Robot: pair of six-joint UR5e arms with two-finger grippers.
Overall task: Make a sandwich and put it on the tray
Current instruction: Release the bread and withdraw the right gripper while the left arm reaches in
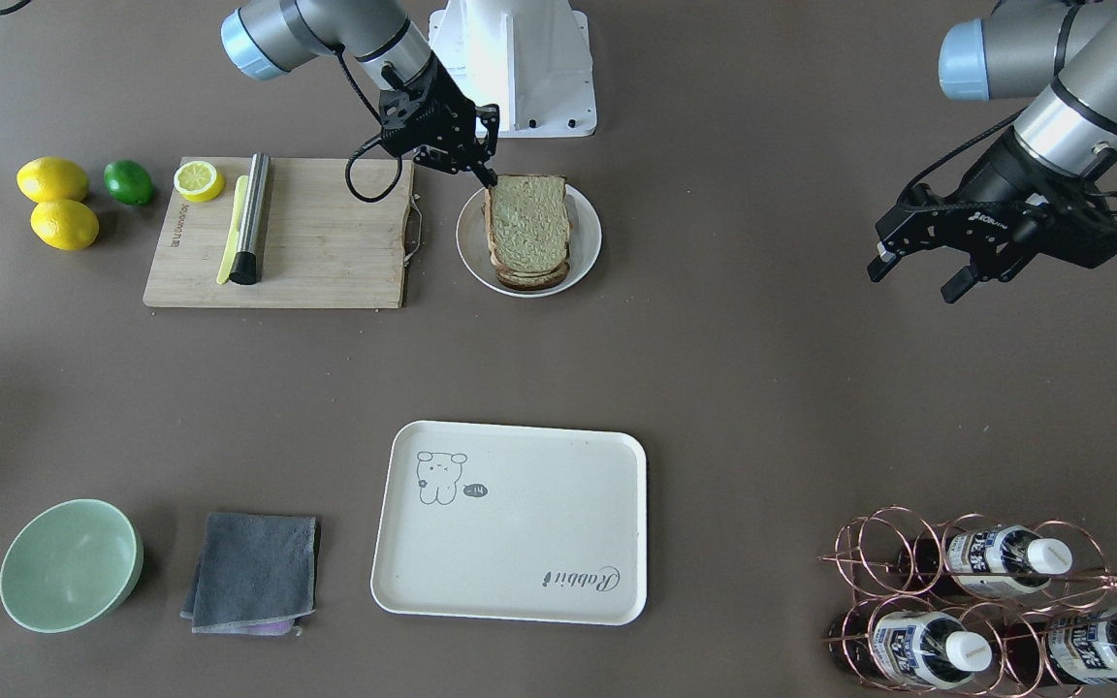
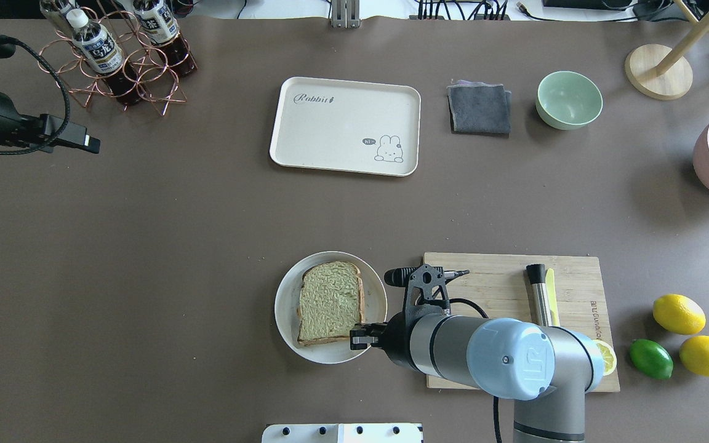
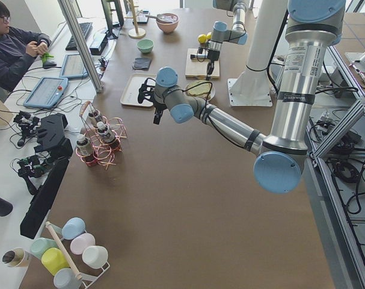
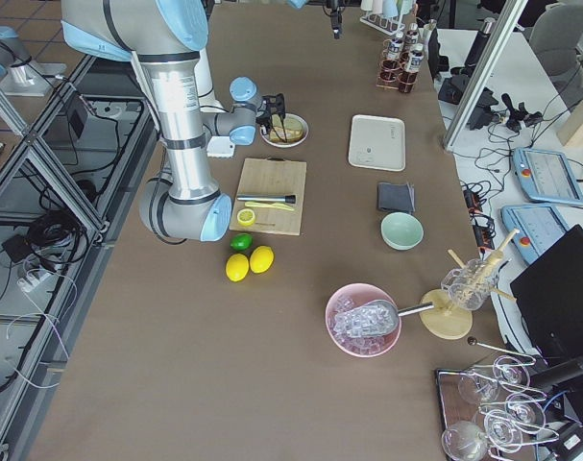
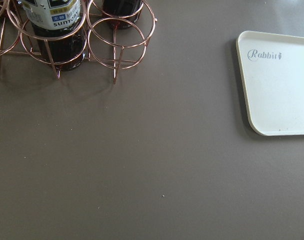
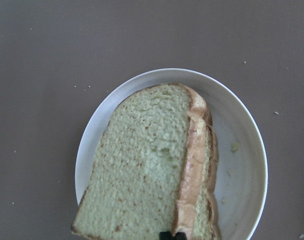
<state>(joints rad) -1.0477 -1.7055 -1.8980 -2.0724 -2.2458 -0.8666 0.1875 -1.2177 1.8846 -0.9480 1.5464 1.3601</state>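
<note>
Two toast slices [image 1: 527,228] with pale greenish faces lie stacked on a round white plate [image 1: 590,233], also in the overhead view [image 2: 328,301] and the right wrist view [image 6: 141,170]. No egg shows. My right gripper [image 1: 489,180] is at the stack's near corner, shut on the edge of the top slice, which sits slightly askew [image 2: 359,335]. The cream tray [image 1: 510,523] with the "Rabbit" script lies empty across the table [image 2: 345,126] [image 5: 282,90]. My left gripper [image 1: 915,276] is open and empty, held above the table far from the plate.
A wooden cutting board [image 1: 326,242] beside the plate holds a steel rod [image 1: 250,218] and a lemon half [image 1: 199,180]. Lemons [image 1: 52,179] and a lime [image 1: 129,182] lie past it. A green bowl [image 1: 71,564], grey cloth [image 1: 253,572] and copper bottle rack [image 1: 995,601] flank the tray.
</note>
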